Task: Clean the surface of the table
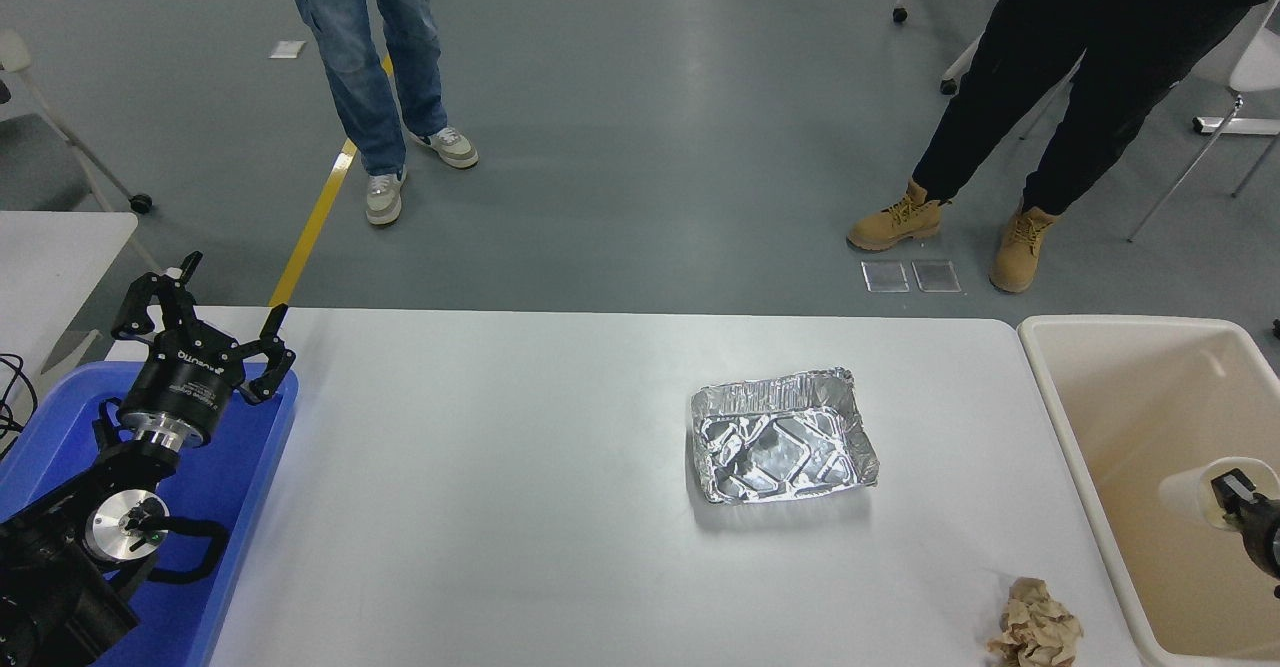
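Table surface [520, 507]: one foil tray [782, 437], one paper wad [1035, 632]

White matte worktop [500, 507] with rounded far corners. A crumpled foil tray [780, 437] lies right of centre; a crumpled brown paper ball [1035, 632] lies at the near right edge, well apart.

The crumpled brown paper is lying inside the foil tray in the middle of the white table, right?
Not quite. In the head view the crumpled brown paper lies apart from the foil tray, on the white table near its front right corner. The tray itself looks empty.
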